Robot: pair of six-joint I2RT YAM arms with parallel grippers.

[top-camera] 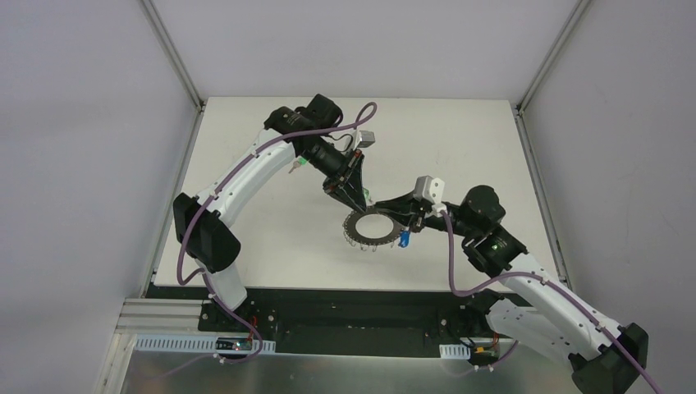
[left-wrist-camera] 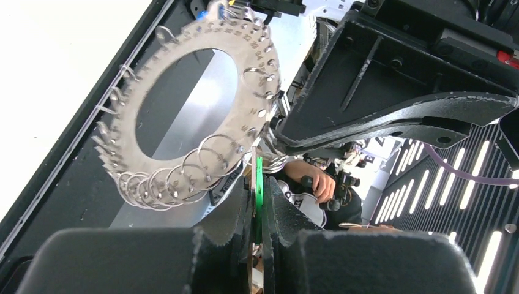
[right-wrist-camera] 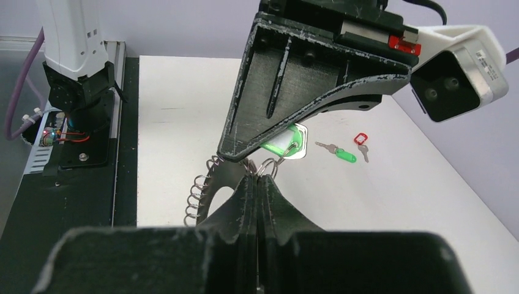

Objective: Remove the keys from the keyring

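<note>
The grey keyring (top-camera: pixel 353 230) hangs high above the table's middle, held between both grippers. Small wire loops line its rim (left-wrist-camera: pixel 254 92). My left gripper (top-camera: pixel 364 205) comes in from the far side and is shut on the green tag of a key (left-wrist-camera: pixel 258 184) that still hangs at the ring's edge. In the right wrist view that green tag (right-wrist-camera: pixel 284 142) shows under the left finger. My right gripper (right-wrist-camera: pixel 258 179) is shut on the keyring's rim (right-wrist-camera: pixel 214 190), among its wire loops. A blue-tagged key (top-camera: pixel 405 240) dangles from the ring's near right side.
A green-tagged key (right-wrist-camera: pixel 344 155) and a red-tagged key (right-wrist-camera: pixel 360 139) lie loose on the white table (top-camera: pixel 460 148), off the ring, towards the far left behind the left arm. Grey walls enclose the table. A black base strip (top-camera: pixel 353 304) runs along the near edge.
</note>
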